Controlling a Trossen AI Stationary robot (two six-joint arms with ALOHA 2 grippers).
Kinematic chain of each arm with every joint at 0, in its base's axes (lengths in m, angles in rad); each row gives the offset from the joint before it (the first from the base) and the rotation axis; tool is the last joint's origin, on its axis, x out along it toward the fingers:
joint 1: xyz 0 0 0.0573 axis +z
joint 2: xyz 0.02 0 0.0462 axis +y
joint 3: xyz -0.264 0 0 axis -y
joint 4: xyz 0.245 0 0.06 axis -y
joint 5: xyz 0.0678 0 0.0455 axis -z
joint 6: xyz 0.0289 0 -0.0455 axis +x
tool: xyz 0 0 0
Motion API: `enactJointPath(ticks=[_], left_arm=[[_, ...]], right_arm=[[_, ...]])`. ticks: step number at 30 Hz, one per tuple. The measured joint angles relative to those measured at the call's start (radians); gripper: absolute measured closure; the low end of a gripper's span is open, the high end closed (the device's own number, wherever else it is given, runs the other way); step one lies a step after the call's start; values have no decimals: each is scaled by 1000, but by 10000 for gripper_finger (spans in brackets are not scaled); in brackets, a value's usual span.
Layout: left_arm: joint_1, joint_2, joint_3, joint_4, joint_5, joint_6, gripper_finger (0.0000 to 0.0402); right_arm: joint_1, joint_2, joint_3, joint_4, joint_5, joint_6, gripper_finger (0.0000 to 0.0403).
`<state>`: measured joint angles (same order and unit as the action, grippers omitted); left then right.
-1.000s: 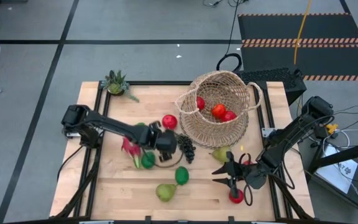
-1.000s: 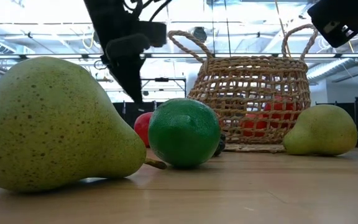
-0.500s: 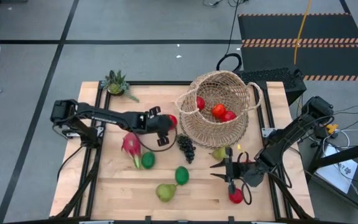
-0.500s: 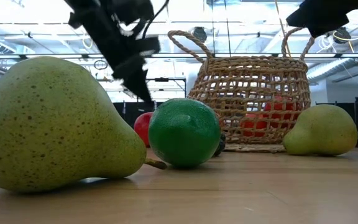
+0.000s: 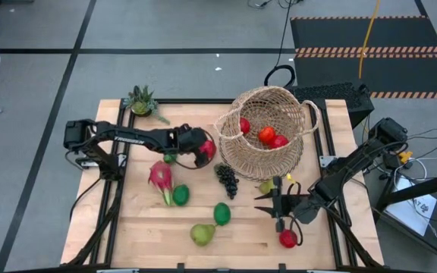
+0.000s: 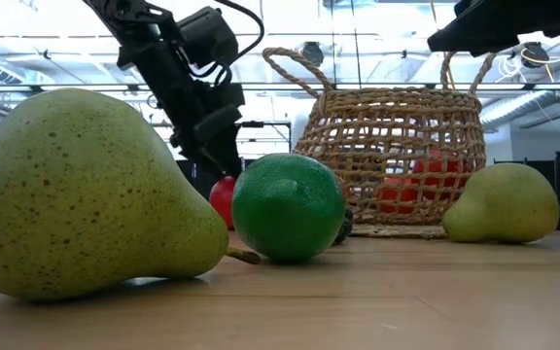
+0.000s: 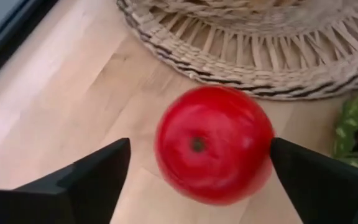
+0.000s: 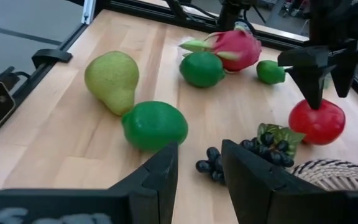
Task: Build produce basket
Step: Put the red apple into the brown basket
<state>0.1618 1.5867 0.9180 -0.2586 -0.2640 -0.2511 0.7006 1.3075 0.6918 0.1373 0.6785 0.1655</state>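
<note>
No readable labels from my end — my left gripper point(image 7: 197, 163) went from shut to wide around the apple point(image 7: 214, 144) beside the basket point(image 5: 268, 130); right gripper point(image 8: 199, 163) narrow, empty.

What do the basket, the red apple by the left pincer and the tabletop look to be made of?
Basket: woven wicker or straw, matte tan, with an open lattice and coiled base. Apple: probably moulded plastic, since the skin is glossy, evenly red and carries highlights. Tabletop: pale wood planks with visible grain and seams, satin finish.
</note>
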Motion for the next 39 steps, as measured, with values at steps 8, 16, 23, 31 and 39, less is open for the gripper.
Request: enactJointPath(ticks=[8, 16, 23, 31, 39], left_arm=[[13, 0, 0, 33, 40, -68, 4], [49, 0, 0, 29, 59, -130, 4], [51, 8, 1, 34, 104, -177, 4], [52, 34, 2, 43, 116, -178, 5], [54, 88, 2, 63, 163, -174, 5]], right_arm=[[-7, 0, 0, -7, -2, 4, 286], [-7, 0, 0, -7, -3, 9, 286], [-7, 0, 0, -7, -3, 9, 286], [-7, 0, 0, -7, -3, 9, 286], [-7, 0, 0, -7, -3, 9, 286]])
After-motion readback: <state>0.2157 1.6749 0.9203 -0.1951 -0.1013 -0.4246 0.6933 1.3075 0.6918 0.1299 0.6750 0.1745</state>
